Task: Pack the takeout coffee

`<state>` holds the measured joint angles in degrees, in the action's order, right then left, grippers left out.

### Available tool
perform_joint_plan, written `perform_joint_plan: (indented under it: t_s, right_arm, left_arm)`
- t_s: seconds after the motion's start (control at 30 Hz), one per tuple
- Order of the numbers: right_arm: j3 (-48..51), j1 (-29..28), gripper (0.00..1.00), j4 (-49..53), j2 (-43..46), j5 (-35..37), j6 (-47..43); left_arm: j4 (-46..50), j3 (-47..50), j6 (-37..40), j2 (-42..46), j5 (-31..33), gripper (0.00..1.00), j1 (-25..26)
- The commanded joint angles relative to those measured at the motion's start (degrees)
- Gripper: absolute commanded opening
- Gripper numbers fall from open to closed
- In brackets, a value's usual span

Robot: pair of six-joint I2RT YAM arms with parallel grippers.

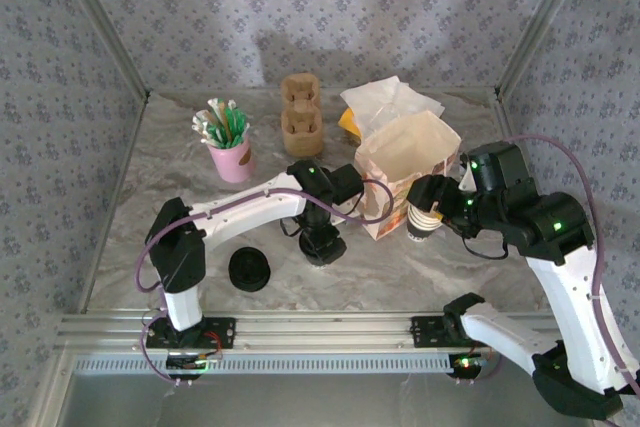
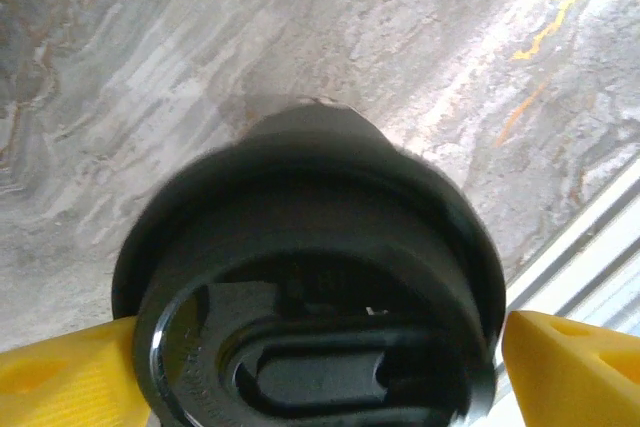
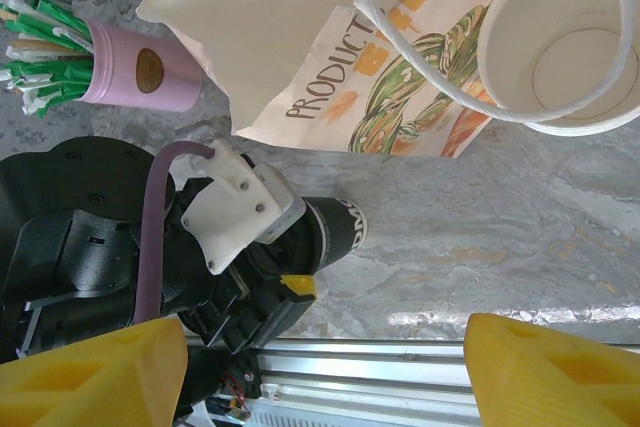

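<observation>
Takeout coffee, small paper cup under a round black plastic lid (image 2: pixel 300 207): unpacked, on the marbled tabletop (image 2: pixel 150 67) near the printed paper bag (image 3: pixel 330 87); left gripper (image 2: pixel 325 327) straddles the lid, grip uncertain; right gripper (image 3: pixel 325 332) mostly open, empty.

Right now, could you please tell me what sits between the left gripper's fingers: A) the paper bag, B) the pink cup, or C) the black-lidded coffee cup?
C: the yellow fingers of the left gripper stand either side of the takeout coffee, black lid up.
</observation>
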<state>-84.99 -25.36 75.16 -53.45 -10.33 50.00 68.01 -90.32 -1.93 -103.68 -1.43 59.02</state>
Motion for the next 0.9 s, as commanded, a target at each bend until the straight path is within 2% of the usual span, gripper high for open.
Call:
perform_joint_plan:
  t_s: [0.0,0.57,0.87]
  right_arm:
    - [0.60,0.23,0.75,0.35,0.18,0.65,0.60]
    - [1.38,0.13,0.75,-0.35,0.54,1.01,0.80]
    - [1.31,-0.35,0.75,-0.37,0.45,0.75,1.18]
  left_arm:
    - [1.89,-0.54,1.23,-1.26,-0.28,0.88,-0.67]
    - [4.94,-5.33,2.50,-0.68,0.03,0.95,-0.71]
    - [3.36,-3.75,1.57,-0.41,-3.99,0.94,-2.15]
